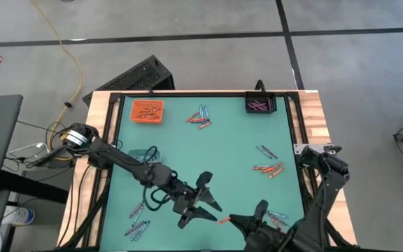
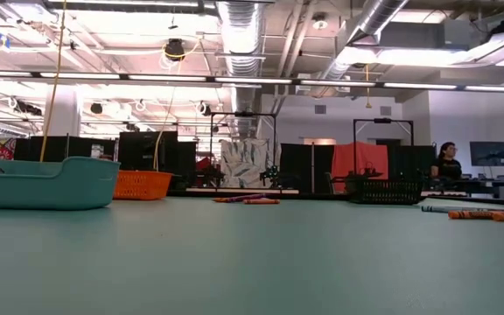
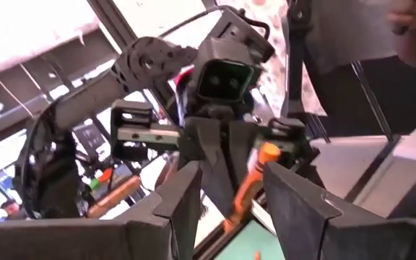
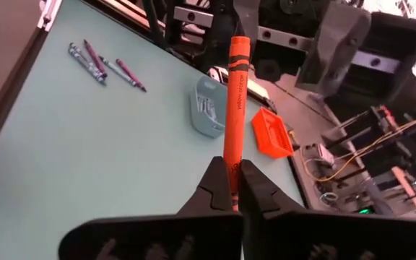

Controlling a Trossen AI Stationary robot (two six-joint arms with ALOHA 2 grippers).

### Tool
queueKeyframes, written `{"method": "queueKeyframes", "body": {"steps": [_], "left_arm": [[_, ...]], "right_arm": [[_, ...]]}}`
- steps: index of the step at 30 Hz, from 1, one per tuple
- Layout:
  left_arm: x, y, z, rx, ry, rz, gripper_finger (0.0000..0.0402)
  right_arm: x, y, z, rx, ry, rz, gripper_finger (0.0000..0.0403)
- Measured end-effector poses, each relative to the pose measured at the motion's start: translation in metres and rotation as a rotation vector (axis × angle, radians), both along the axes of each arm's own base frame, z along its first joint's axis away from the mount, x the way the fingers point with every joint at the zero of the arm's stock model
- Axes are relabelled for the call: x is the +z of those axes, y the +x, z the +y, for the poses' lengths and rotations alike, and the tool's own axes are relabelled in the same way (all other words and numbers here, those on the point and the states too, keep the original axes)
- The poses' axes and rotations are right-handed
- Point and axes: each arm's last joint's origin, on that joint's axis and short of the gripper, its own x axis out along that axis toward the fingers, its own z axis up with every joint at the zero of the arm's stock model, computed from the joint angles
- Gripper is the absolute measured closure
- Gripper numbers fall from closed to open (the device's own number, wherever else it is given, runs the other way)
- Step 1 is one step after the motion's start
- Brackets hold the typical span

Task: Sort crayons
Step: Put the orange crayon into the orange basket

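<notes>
The right gripper, clamped on an orange crayon, presents it tip-first toward the left gripper, whose fingers stand apart, apparently for a handover.

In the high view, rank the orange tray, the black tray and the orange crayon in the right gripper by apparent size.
1. orange tray, largest.
2. black tray, slightly smaller in outline.
3. orange crayon pinched by the right gripper, far smallest; only a short part shows.
</notes>
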Motion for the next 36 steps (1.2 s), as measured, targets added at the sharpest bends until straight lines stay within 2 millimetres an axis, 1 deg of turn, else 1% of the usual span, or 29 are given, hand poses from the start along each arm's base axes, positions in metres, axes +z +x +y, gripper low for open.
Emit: {"method": "queueKeyframes", "body": {"steps": [5,10,16,21,26,31,36], "left_arm": [[0.001,-0.001,-0.001,-0.040,0.018,-0.019,0.0261],[-0.001,-0.001,-0.003,-0.045,0.027,0.001,0.0261],[-0.003,0.000,-0.002,0.055,0.048,0.004,0.0261],[-0.001,-0.001,-0.004,-0.012,0.055,-0.028,0.0261],[0.000,-0.002,-0.005,-0.067,0.061,-0.047,0.0262],[0.000,-0.002,-0.005,-0.075,0.061,-0.044,0.0280],[0.000,-0.002,-0.005,-0.071,0.074,-0.054,0.0312]], "right_arm": [[0.002,0.012,-0.004,0.006,-0.042,0.009,0.0402],[0.004,0.016,-0.003,0.012,-0.071,0.000,0.0402],[0.005,0.013,0.000,0.021,-0.069,-0.014,0.0402],[0.005,0.011,0.002,0.023,-0.083,-0.020,0.0402],[0.005,0.018,-0.004,0.005,-0.100,-0.012,0.0402],[0.005,0.024,-0.009,-0.010,-0.114,-0.004,0.0402],[0.006,0.031,-0.014,-0.025,-0.111,-0.005,0.0402]]}}
